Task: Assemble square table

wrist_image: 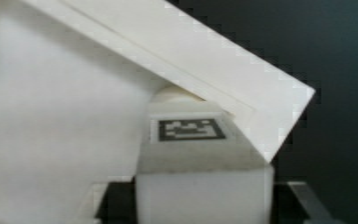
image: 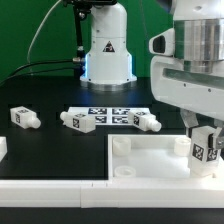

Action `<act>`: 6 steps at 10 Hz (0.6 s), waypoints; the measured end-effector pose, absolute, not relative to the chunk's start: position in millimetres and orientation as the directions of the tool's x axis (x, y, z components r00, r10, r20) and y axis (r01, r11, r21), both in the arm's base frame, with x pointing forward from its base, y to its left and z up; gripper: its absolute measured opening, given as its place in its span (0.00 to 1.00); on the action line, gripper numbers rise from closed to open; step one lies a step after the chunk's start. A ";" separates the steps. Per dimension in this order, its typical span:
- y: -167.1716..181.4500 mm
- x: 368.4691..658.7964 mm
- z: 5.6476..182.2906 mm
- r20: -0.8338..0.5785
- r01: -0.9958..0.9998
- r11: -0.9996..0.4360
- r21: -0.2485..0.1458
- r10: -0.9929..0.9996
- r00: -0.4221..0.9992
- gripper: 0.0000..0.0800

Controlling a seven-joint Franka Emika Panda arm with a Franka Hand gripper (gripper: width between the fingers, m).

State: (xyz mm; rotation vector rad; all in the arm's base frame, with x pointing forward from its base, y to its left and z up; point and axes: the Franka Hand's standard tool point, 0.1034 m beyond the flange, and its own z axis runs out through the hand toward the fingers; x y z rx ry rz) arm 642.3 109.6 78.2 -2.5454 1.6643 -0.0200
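The gripper [image: 205,143] is clamped around one stubby white leg [image: 206,153], holding it upright at the table top's [image: 140,160] corner on the exterior view's right. I can't tell whether the leg touches the table top. The table top lies flat on the black counter [image: 40,90]. Three more legs [image: 77,121] lie beyond the table top.

White leg [wrist_image: 202,165] is seated between the fingers [wrist_image: 117,205] of the gripper [wrist_image: 202,205], gripped on both sides. Black-and-white tag [wrist_image: 190,128] is on its exposed face. Directly ahead of the fingertips, the leg's rounded end sits at the raised rim [wrist_image: 211,62] of the table top [wrist_image: 60,120]; contact cannot be confirmed.
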 end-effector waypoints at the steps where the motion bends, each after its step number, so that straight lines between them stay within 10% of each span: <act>1: 110.2 641.8 77.9 -0.048 -0.927 -0.365 -0.089 -0.928 0.370 0.36; 4: 114.6 643.5 78.2 -0.006 -0.811 -0.572 -0.121 -0.817 0.577 0.48; 6: 127.4 641.1 82.7 0.028 -0.556 -0.822 -0.123 -0.563 0.826 0.79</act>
